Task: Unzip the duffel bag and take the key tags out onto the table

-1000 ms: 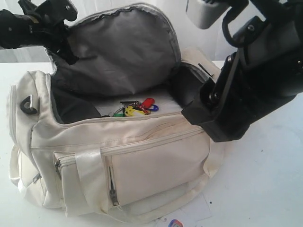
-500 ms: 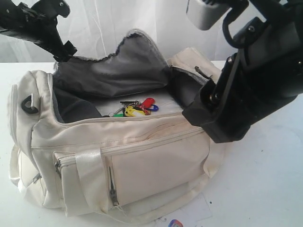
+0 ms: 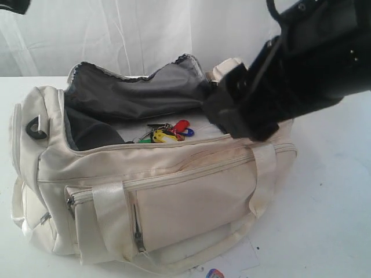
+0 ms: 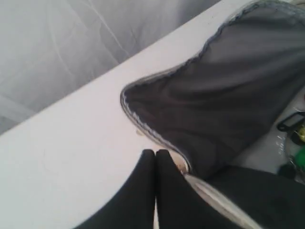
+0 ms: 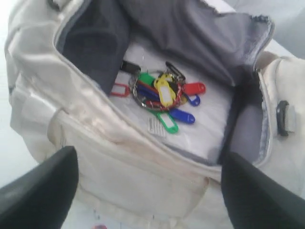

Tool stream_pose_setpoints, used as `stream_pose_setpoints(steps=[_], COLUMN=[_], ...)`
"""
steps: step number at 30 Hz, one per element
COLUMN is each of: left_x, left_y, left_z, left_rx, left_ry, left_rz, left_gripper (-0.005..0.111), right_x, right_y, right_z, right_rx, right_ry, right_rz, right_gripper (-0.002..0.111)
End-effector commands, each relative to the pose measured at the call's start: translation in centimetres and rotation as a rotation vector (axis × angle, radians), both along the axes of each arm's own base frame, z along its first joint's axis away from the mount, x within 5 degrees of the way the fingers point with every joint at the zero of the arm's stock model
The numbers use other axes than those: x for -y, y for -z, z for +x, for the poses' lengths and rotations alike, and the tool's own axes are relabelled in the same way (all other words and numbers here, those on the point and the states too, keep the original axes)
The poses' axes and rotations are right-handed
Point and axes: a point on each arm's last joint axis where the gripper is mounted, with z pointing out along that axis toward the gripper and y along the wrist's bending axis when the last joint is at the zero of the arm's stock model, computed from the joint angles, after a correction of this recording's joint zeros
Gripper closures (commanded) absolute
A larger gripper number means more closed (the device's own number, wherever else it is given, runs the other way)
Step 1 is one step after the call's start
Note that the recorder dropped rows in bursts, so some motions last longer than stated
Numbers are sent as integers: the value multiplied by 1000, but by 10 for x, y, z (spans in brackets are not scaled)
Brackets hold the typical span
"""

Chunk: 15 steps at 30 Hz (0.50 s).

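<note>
The cream duffel bag [image 3: 174,191] lies unzipped on the white table [image 3: 336,202], its grey-lined flap [image 3: 145,92] slumped back. The key tags [image 3: 168,133], a red, yellow, green and blue bunch, rest inside on a white sheet. In the right wrist view my right gripper [image 5: 150,191] is open wide above the bag's near wall, short of the key tags [image 5: 164,95], with nothing between its fingers. In the left wrist view my left gripper [image 4: 155,153] is shut and empty, over the table [image 4: 71,143] beside the flap's zip edge [image 4: 143,124]. Only a dark corner of the left arm [image 3: 13,6] shows in the exterior view.
The bulky black right arm [image 3: 290,69] hangs over the bag's right end. A black D-ring [image 3: 36,128] sits on the left end. A white card with a red-blue logo [image 3: 214,272] lies by the table's front edge. White curtain [image 3: 145,35] behind.
The left gripper has let go of the flap and risen out toward the top left; the flap has dropped back. The right arm has barely moved and stays over the bag's right end.
</note>
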Motion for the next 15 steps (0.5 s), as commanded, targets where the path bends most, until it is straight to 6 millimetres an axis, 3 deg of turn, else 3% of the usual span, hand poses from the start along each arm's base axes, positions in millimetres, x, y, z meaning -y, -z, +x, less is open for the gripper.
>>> stream_pose_setpoints(steps=[1, 4, 8, 12, 15], left_x=[-19, -26, -30, -33, -34], left_y=[-13, -21, -8, 27, 57], left_z=[-63, -116, -172, -205, -213], left_rx=[-27, 59, 101, 95, 88], left_ry=[-70, -87, -91, -96, -109], left_rz=[-52, -52, -59, -60, -64], left_gripper=[107, 107, 107, 107, 107], right_x=[-16, -33, -60, -90, -111], right_y=[-1, 6, 13, 16, 22], right_z=[10, 22, 46, 70, 85], right_rx=[24, 36, 43, 2, -71], right_ry=[20, 12, 46, 81, 99], right_rz=[113, 102, 24, -59, -154], right_gripper=[43, 47, 50, 60, 59])
